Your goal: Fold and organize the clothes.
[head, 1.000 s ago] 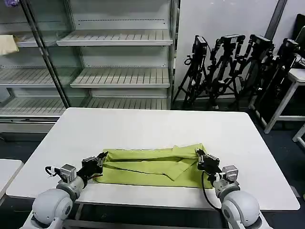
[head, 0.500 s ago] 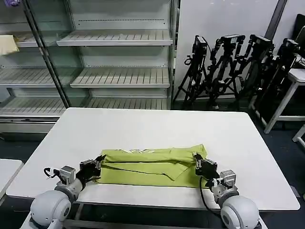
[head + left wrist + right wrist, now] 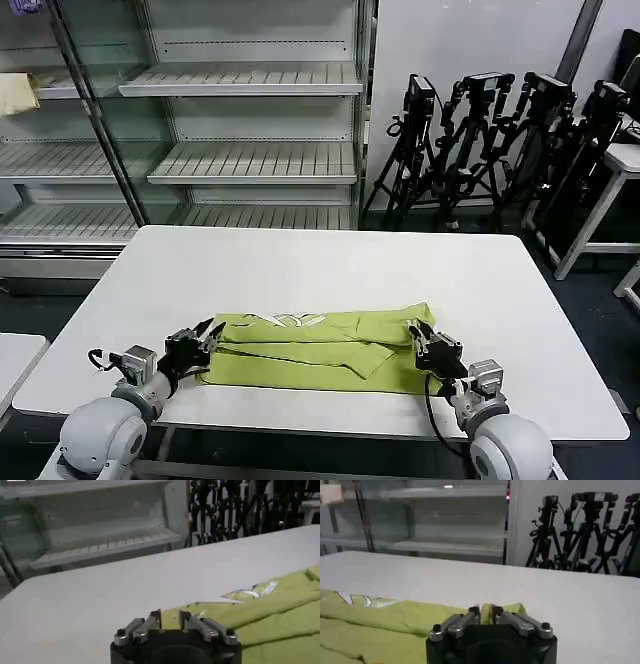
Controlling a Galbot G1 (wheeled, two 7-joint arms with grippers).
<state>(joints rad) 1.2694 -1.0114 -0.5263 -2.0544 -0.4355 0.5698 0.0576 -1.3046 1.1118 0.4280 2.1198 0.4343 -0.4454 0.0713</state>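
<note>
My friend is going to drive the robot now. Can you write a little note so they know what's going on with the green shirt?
Left tool: low at the left end of the T-shirt, open, not gripping the fabric.
Right tool: low at the shirt's right end, shut on the edge there.
Shirt: lies near the front edge of the white table, folded lengthwise into a long strip, a bit rumpled, with some white marking showing on top.
Done: the lengthwise fold.
Left: probably fold the strip end over end into a compact bundle, smooth it and set it neatly.
</note>
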